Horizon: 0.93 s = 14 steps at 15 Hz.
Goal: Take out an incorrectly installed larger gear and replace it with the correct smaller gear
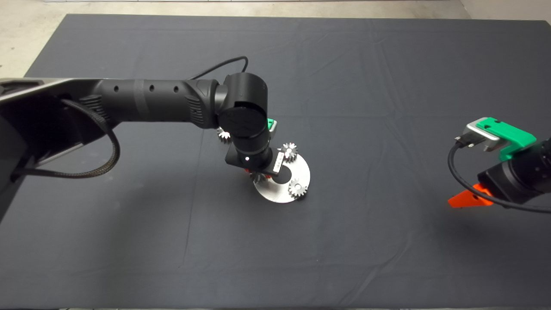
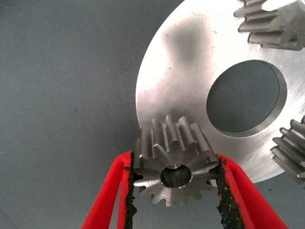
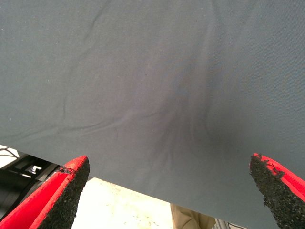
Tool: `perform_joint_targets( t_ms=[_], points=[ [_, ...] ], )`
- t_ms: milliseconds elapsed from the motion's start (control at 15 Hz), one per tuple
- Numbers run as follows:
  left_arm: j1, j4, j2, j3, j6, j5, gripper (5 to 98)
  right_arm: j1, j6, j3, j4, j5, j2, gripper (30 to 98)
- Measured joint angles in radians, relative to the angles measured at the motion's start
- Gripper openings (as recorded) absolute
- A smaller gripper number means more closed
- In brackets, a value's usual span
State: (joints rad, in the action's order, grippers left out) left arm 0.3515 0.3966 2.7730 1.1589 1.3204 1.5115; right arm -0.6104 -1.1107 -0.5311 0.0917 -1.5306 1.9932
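Note:
My left gripper [image 2: 175, 160] is shut on a shiny steel spur gear [image 2: 167, 139] that stands at the rim of a round steel disc [image 2: 181, 71] with a centre hole. Its size beside the others does not tell me whether it is the larger or the smaller gear. In the head view the left gripper [image 1: 258, 175] is mostly hidden under its wrist, over the disc's [image 1: 275, 192] near-left edge. Two more gears [image 1: 289, 151] [image 1: 297, 188] stand on the disc. A fourth gear [image 1: 224, 135] lies on the mat behind the left arm. My right gripper [image 3: 169, 164] is open and empty.
The right arm [image 1: 508, 168] waits at the mat's right side, its red finger [image 1: 467, 199] pointing inward. The left arm [image 1: 155, 103] reaches across the mat from the left. Pale floor [image 1: 26, 38] borders the mat at the back left.

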Motion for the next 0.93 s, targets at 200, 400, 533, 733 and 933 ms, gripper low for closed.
perform_joint_targets(
  t_ms=[200,400,533,733,933],
  points=[
    [0.0,-0.031,0.0,0.003,-0.053,0.002,37.6,0.0,-0.001,0.0,0.0,0.0,0.002,88.8],
    [-0.007,-0.061,-0.001,0.008,-0.055,0.009,43.4,0.0,-0.001,0.0,0.0,0.0,0.011,88.8],
    [-0.005,-0.06,-0.003,0.014,-0.054,0.009,46.0,0.001,-0.002,-0.003,0.0,0.0,0.017,88.8],
    [-0.005,-0.061,-0.005,0.015,-0.027,0.01,48.9,0.001,-0.002,-0.003,0.0,0.0,0.019,88.8],
    [0.001,-0.088,-0.001,0.014,-0.015,0.01,53.3,0.001,-0.002,-0.003,0.001,0.0,0.019,88.8]
  ],
)
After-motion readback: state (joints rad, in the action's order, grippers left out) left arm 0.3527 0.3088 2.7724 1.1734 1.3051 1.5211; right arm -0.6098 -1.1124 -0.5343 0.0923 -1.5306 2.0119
